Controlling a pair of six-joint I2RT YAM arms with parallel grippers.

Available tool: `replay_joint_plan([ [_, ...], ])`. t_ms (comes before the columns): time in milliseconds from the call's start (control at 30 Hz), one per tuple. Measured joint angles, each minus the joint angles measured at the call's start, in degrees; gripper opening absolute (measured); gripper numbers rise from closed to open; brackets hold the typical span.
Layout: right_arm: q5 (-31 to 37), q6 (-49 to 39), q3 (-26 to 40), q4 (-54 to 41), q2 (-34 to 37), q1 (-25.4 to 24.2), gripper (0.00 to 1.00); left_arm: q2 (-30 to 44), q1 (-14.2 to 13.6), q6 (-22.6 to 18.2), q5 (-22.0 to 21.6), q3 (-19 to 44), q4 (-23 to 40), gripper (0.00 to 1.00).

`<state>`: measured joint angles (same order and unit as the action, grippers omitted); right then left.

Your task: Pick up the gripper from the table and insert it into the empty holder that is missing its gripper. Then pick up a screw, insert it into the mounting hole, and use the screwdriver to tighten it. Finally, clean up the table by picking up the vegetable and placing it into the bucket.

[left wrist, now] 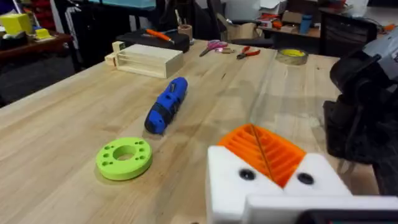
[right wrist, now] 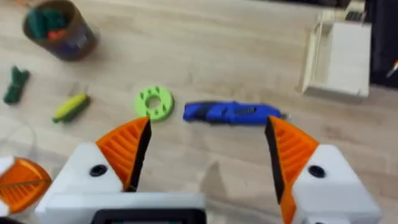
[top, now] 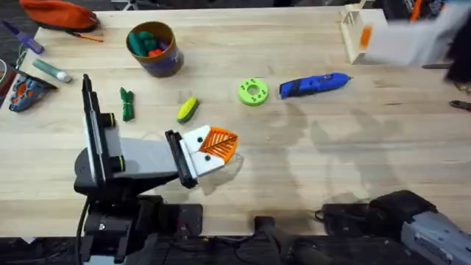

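Screwdriver (top: 313, 85) lies beside green disc (top: 252, 91) — right pincer (right wrist: 208, 155) spread wide above.

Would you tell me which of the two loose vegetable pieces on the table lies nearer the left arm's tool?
The yellow-and-green vegetable. It lies just up-table of the left tool, while the all-dark-green piece sits farther off, toward the bucket.
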<state>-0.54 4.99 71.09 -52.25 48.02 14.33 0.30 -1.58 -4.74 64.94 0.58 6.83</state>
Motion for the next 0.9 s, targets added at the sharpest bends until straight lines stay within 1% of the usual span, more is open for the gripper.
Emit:
replay_joint_plan([
  [133,-0.4,1.0,-9.3,2.0,-1.9,0.0,0.991,0.0,0.0,0.0,0.0,0.0,0.0,0.009],
  [167,-0.4,1.1,-11.1,2.6,-1.9,0.0,0.991,0.0,0.0,-0.3,0.0,0.0,0.0,0.073],
  [233,-0.5,1.3,-13.4,3.0,-1.5,0.0,0.991,0.0,0.0,-0.3,0.0,0.0,0.0,0.371],
  [333,-0.5,1.5,-14.4,3.4,-1.0,0.0,0.992,0.0,0.0,-0.3,0.0,0.0,0.0,0.833],
  [367,-0.6,1.5,-14.4,3.7,-0.9,0.0,0.992,0.0,0.0,-0.1,0.0,0.0,0.0,0.950],
  [400,-0.6,1.5,-14.4,4.0,-0.9,0.0,0.992,0.0,0.0,-0.2,0.0,0.0,0.0,0.978],
  [433,-0.6,1.6,-14.4,4.1,-0.9,0.0,0.992,0.0,0.0,-0.2,0.0,0.0,0.0,0.984],
  [700,-0.6,1.9,-14.4,4.1,-0.9,0.0,0.990,0.0,0.0,0.1,-0.1,0.0,-0.4,0.987],
  [767,-0.6,1.9,-14.4,4.1,-0.9,0.0,0.990,0.0,0.0,1.9,-1.1,0.0,-1.0,0.987],
  [900,-0.6,1.9,-14.4,4.1,-0.9,0.0,0.990,0.0,0.3,6.4,-5.3,0.1,-1.1,0.986],
])
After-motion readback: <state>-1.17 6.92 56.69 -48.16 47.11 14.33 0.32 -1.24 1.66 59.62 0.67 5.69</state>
